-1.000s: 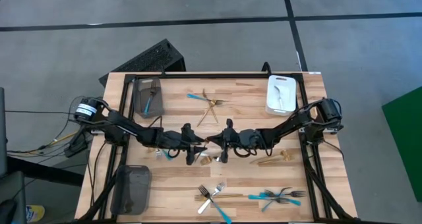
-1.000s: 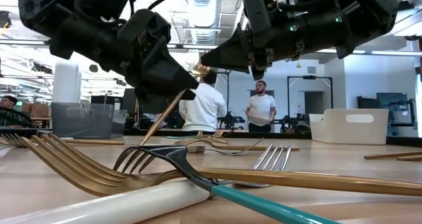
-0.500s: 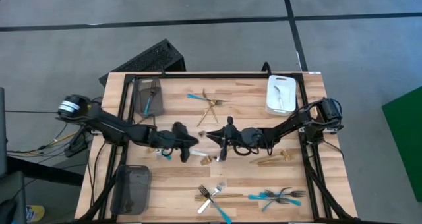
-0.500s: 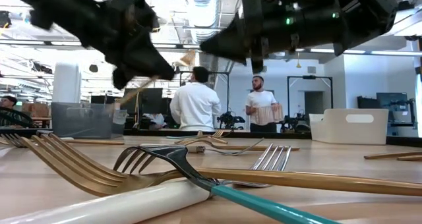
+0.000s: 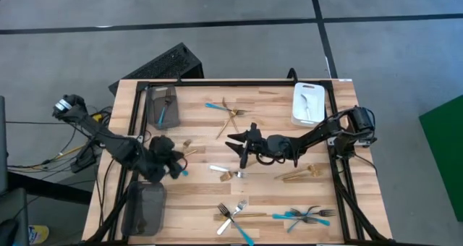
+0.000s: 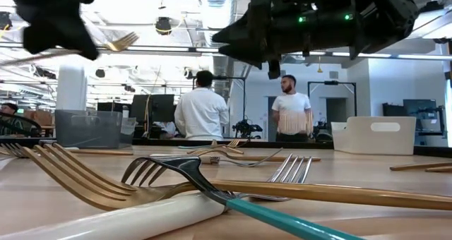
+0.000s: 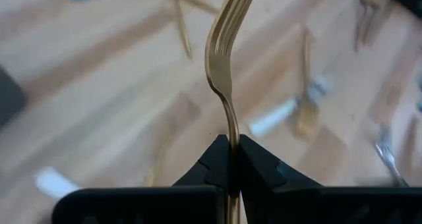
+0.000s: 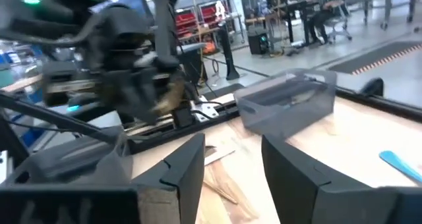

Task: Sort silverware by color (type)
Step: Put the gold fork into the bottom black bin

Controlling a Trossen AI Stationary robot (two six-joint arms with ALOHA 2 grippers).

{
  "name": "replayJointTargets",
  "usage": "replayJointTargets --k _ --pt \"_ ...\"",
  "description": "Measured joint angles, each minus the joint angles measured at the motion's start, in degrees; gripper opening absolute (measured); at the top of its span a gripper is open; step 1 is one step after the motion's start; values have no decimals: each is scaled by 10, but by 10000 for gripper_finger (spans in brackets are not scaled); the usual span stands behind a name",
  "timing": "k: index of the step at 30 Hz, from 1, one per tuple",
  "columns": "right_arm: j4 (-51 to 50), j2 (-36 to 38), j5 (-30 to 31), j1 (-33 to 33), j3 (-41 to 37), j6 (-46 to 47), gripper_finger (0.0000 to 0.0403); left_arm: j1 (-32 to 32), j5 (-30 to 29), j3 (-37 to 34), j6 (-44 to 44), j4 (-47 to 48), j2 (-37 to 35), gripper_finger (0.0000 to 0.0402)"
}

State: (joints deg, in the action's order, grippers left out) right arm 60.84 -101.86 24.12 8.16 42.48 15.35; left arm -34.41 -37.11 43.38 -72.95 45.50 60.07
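Lying nearest in the low view, a gold fork and a turquoise-handled fork (image 6: 282,222) crossed at the frame's bottom; at the left of the high view, the left gripper (image 5: 181,156) pinched a gold fork (image 7: 227,66), its fingers (image 7: 210,166) pressed on the handle; at centre, the right gripper (image 5: 235,141) stood spread and empty; a white tray (image 5: 307,103) sat upper right.

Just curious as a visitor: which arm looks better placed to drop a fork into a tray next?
The left. Its end effector is shut on a gold fork near the grey tray; the right end effector is open and empty.
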Motion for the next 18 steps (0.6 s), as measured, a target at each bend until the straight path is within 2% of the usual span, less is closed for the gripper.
replayJointTargets --k 3,5,11,18 --pt "-19 0 0 0 0 2 178 -46 83 29 -7 16 -1 3" --pt "-35 0 0 1 0 2 178 -85 112 56 -38 30 -2 4" --pt "-49 0 0 0 0 2 177 -223 119 83 -199 45 26 5" --pt "-49 0 0 0 0 2 177 -362 160 80 -469 98 122 6"
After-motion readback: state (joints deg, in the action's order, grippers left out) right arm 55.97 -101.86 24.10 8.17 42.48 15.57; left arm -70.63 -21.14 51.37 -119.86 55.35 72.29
